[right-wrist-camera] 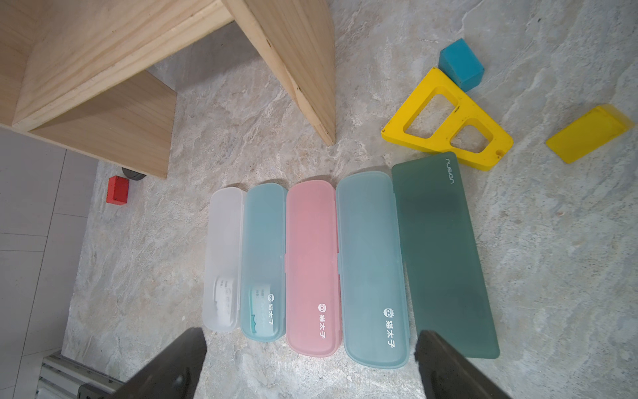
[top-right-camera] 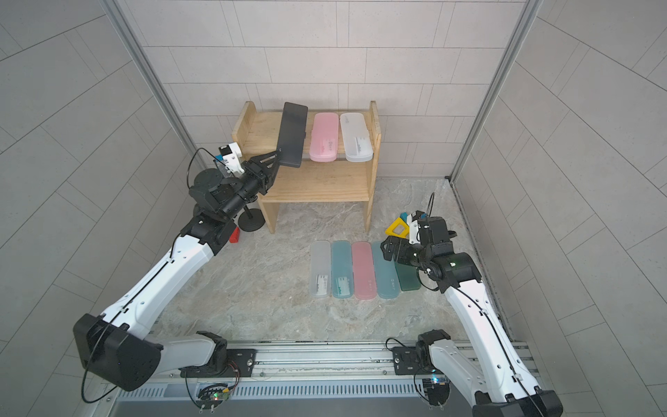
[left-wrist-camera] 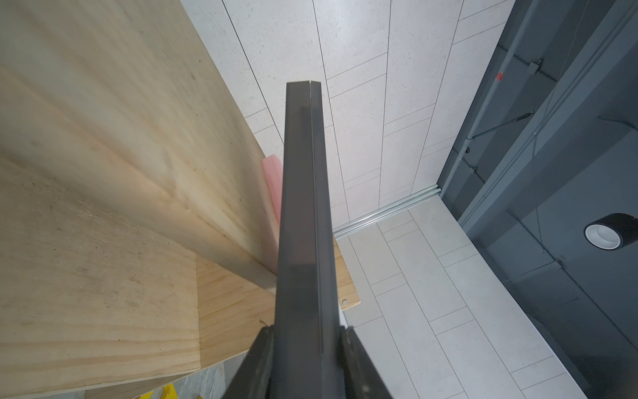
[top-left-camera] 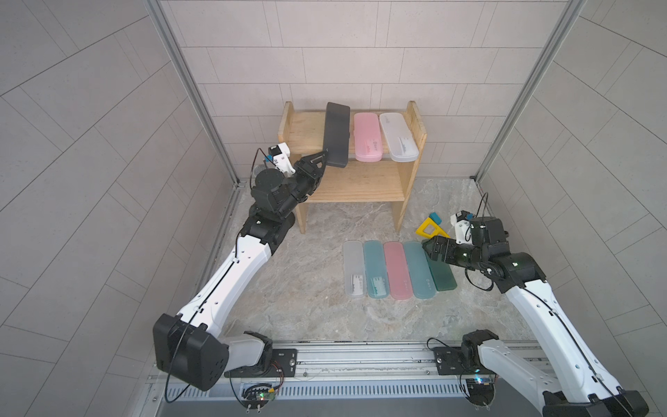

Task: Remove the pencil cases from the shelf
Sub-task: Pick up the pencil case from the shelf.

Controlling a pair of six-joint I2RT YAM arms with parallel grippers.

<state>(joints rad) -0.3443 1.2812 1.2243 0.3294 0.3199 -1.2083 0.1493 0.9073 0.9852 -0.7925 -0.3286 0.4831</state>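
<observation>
Step in hand: extraction of the black case [top-left-camera: 338, 135] from the top tier of the shelf [top-left-camera: 364, 182]. Five cases are already off, lying side by side on the table as a row [right-wrist-camera: 312, 266]. Three are not yet cleared: the black one, plus a pink case [top-left-camera: 367, 137] and a white case [top-left-camera: 398, 137] lying flat on the top tier.

Left gripper [top-left-camera: 322, 157]: jaws drawn narrow and clamped on the black case at its near end, one finger on each broad face, as the wrist view confirms. The case is tilted, far end raised, just beside the pink case. Whether it touches the board, I cannot tell.

Right gripper [right-wrist-camera: 310, 333]: jaws spread wide, holding nothing, hovering over one end of the row.

Next move, in my judgement: draw the case up and back, clear of the front edge and of the pink case, then carry it down to the table. The grip sits at one end only, so the long case may swing or slip.
</observation>
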